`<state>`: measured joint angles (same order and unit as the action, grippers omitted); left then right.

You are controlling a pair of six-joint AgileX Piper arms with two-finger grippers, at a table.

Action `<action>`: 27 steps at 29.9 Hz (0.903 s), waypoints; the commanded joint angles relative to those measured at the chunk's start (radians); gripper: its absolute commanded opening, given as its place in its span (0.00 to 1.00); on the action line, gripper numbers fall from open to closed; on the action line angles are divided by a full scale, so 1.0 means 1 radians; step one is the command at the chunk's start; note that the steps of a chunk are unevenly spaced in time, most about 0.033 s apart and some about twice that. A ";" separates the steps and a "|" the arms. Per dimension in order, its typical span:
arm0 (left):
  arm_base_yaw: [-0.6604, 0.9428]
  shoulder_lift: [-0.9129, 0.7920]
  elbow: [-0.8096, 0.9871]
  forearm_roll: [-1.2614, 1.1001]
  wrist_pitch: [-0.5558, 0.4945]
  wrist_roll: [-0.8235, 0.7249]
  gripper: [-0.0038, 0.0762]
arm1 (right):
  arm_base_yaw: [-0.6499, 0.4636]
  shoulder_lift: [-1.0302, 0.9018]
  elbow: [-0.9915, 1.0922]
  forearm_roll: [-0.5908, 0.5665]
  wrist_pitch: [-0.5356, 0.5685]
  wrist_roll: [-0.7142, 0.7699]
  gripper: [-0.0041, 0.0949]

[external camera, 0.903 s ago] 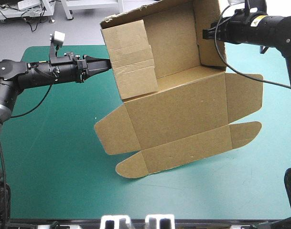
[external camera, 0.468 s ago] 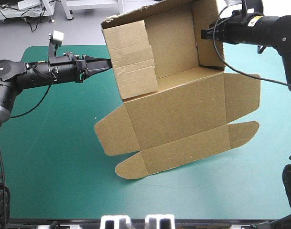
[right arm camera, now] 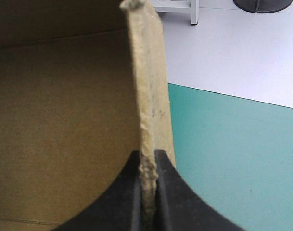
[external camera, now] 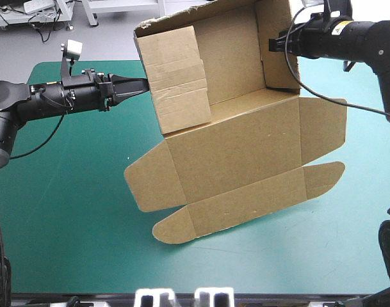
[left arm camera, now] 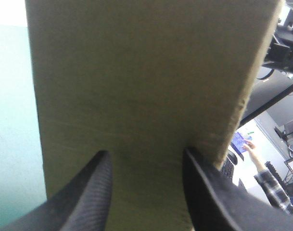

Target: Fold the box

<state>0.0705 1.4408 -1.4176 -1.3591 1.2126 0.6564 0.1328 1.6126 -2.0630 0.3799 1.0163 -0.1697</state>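
The brown box [external camera: 239, 147] is half raised. Its back and side walls stand up off the teal-green table [external camera: 66, 192], while the lid panel and rounded flaps slope down toward the front. My left gripper [external camera: 143, 84] points at the box's left side wall from outside. In the left wrist view that gripper [left arm camera: 145, 151] is open, its black fingers apart against the brown board [left arm camera: 136, 72]. My right gripper [external camera: 273, 43] holds the upper right wall. In the right wrist view the right gripper [right arm camera: 147, 153] is shut on the wall's edge [right arm camera: 146, 96].
The lid's front flaps [external camera: 175, 227] rest on the cover near the table's middle. Bare teal-green cover lies in front of and to the left of the box, and beside the right gripper [right arm camera: 233, 154]. The raised walls reach past the table's far edge.
The box and its lower flaps have shifted slightly left. The left arm drew back a little with it. Both grippers keep their state.
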 commanded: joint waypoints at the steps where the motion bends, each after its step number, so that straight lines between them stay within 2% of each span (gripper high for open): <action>1: -0.009 -0.054 -0.032 -0.094 0.084 0.011 0.47 | -0.001 -0.041 -0.028 0.059 -0.086 0.016 0.02; 20: -0.009 -0.098 -0.032 -0.051 0.084 0.017 0.47 | -0.001 -0.041 -0.028 0.075 -0.100 0.035 0.02; 27: -0.009 -0.100 -0.032 0.025 0.067 0.032 0.47 | -0.001 -0.041 -0.028 0.138 -0.094 0.034 0.02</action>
<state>0.0685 1.3748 -1.4176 -1.2788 1.2210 0.6809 0.1328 1.6134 -2.0630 0.4389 1.0065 -0.1503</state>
